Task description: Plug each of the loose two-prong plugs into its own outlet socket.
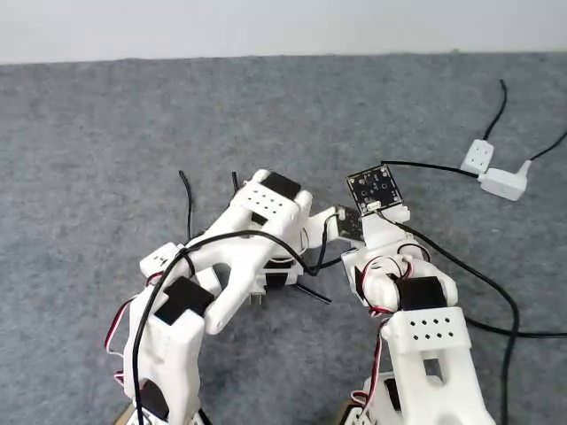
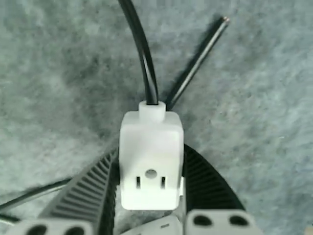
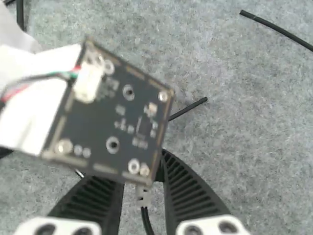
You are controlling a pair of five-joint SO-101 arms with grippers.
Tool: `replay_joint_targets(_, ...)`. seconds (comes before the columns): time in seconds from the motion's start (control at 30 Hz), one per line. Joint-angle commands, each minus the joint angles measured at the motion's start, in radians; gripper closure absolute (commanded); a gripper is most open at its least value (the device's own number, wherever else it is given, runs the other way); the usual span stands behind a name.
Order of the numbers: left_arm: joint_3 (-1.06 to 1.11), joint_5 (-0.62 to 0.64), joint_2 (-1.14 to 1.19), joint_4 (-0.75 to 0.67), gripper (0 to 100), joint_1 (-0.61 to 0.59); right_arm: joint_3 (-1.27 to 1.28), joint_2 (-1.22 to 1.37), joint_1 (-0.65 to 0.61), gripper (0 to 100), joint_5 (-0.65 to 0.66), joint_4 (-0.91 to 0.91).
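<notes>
The left gripper (image 2: 150, 169) is clamped on a white rectangular plastic socket block (image 2: 151, 137), with its black ribbed fingers (image 2: 93, 191) pressed against both sides. The block's face, with two slots and a round hole, is turned toward the wrist camera. A thick black cable (image 2: 144, 58) leaves its far end over the grey felt-like table cover (image 2: 58, 73), and a thin loose black wire (image 2: 200, 54) lies on the cover just beyond the block. A black cord (image 3: 143, 215) runs along the middle of the right gripper (image 3: 141, 191), but a dark square circuit board (image 3: 117, 122) covers its front, so I cannot tell whether it grips anything. In the upper right of the high view, a second small white socket block (image 1: 477, 156) and a white plug body (image 1: 503, 183) lie just beside each other on the cover, well apart from both arms.
</notes>
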Motion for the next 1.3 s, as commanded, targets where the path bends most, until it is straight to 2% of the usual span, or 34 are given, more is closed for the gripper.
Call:
replay_joint_targets(0.0,0.001,0.011,-0.052,-0.015,88,0.014,-0.005,-0.024,0.008,99.1,0.006,-0.016)
replay_joint_targets(0.1,-0.004,0.046,-0.052,-0.025,77,0.015,-0.008,-0.024,0.022,99.1,0.005,-0.016)
replay_joint_targets(0.17,-0.004,0.048,-0.060,-0.034,74,0.018,-0.008,-0.024,0.024,99.1,0.005,-0.016)
replay_joint_targets(0.3,-0.061,0.049,-0.072,-0.014,74,0.012,-0.008,-0.024,0.024,99.1,0.005,-0.016)
replay_joint_targets(0.57,-0.295,0.048,-0.187,0.149,74,-0.068,-0.008,-0.024,0.024,99.1,0.005,-0.016)
replay_joint_targets(0.7,-0.378,0.046,-0.249,0.206,74,-0.161,-0.008,-0.024,0.016,99.1,0.005,-0.016)
replay_joint_targets(0.9,-0.369,0.086,-0.296,0.203,74,-0.364,-0.009,-0.024,0.001,99.1,0.018,-0.022)
replay_joint_targets(1.0,-0.340,0.126,-0.302,0.199,74,-0.442,-0.040,-0.025,-0.031,99.1,0.086,-0.015)
replay_joint_targets(1.13,-0.303,0.186,-0.324,0.201,74,-0.539,-0.187,-0.021,-0.101,99.1,0.100,0.128)
replay_joint_targets(1.27,-0.286,0.198,-0.394,0.166,74,-0.646,-0.350,-0.013,-0.254,99.1,0.193,0.294)
